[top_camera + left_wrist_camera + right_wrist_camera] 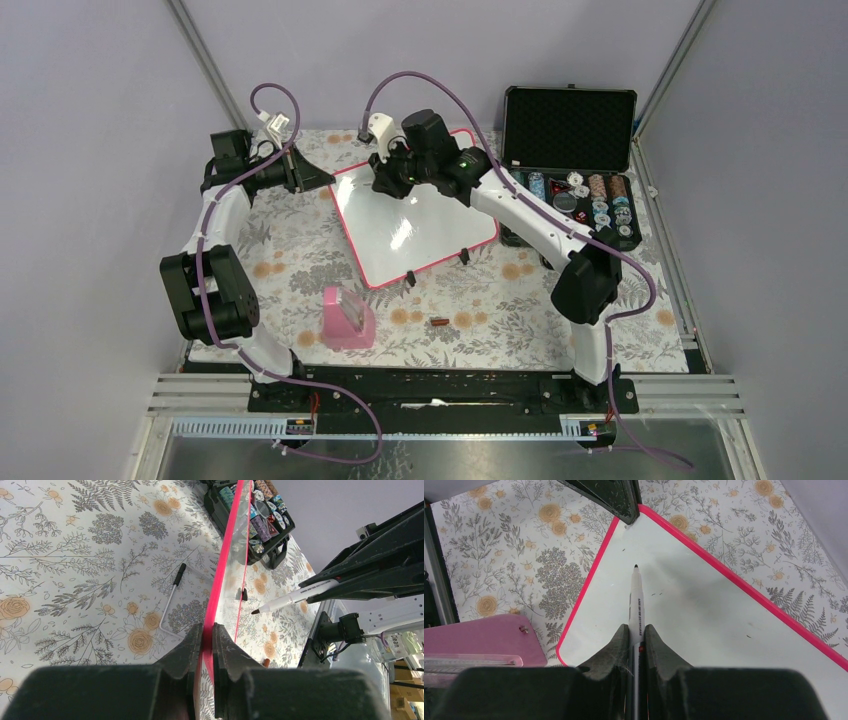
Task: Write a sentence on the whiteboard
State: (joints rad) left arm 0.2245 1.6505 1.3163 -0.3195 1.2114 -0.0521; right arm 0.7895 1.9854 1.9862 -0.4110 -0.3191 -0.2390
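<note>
While left pincer [207, 630] clamps pink-framed glossy white whiteboard [420, 225] at far-left corner, right pincer [636, 630] grips white marker pen [636, 600] above it.

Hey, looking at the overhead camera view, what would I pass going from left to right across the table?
robot's left hand → pink-framed glossy white rectangular whiteboard → open black foam-lined case of poker chips

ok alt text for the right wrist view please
The right pincer grips a marker, its tip aimed at the near-blank whiteboard close to one pink-framed corner. The left pincer clamps that corner at the top of the view, and a pink box sits lower left on a floral tablecloth.
</note>
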